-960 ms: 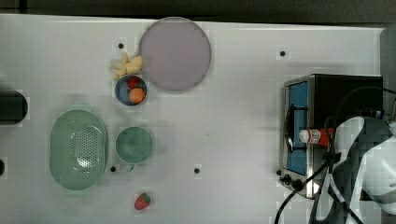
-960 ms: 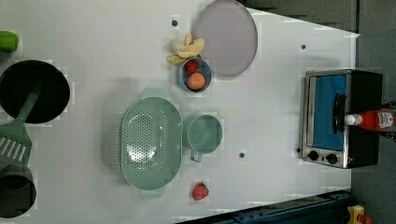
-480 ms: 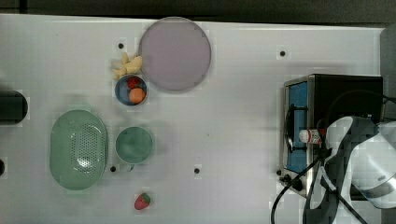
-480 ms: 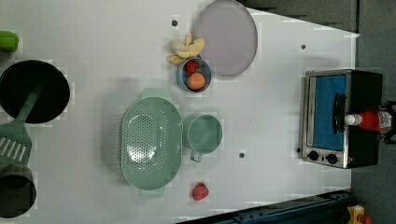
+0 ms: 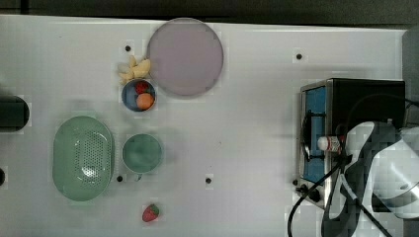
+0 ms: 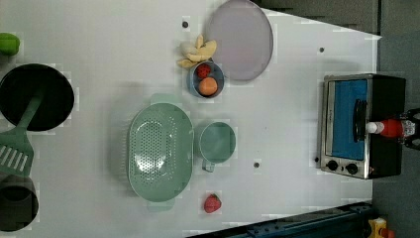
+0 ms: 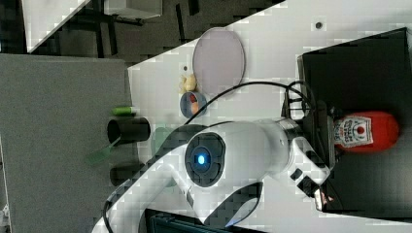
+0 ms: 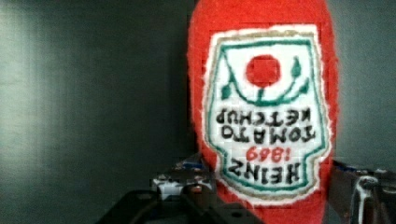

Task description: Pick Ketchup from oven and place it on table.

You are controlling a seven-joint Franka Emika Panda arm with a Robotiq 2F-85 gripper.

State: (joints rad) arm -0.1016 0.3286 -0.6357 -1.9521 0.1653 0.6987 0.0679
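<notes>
Counted: 1 ketchup bottle (image 6: 390,127) | 1 toaster oven (image 6: 361,125) | 1 lilac plate (image 5: 185,56) | 1 green colander (image 5: 83,157) | 1 green cup (image 5: 142,153) | 1 loose strawberry (image 5: 150,213) | 1 blue fruit bowl (image 5: 139,95)

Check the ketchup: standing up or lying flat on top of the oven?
Lying flat. The ketchup rests lengthwise on the oven's black top, its white cap overhanging the front edge in the left view.

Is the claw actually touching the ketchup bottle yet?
Cannot tell. In the wrist view the claw straddles the ketchup bottle, one finger at its edge, but no plain contact or gap shows.

ketchup (image 5: 330,143) body hidden beneath arm (image 5: 390,173)
</notes>
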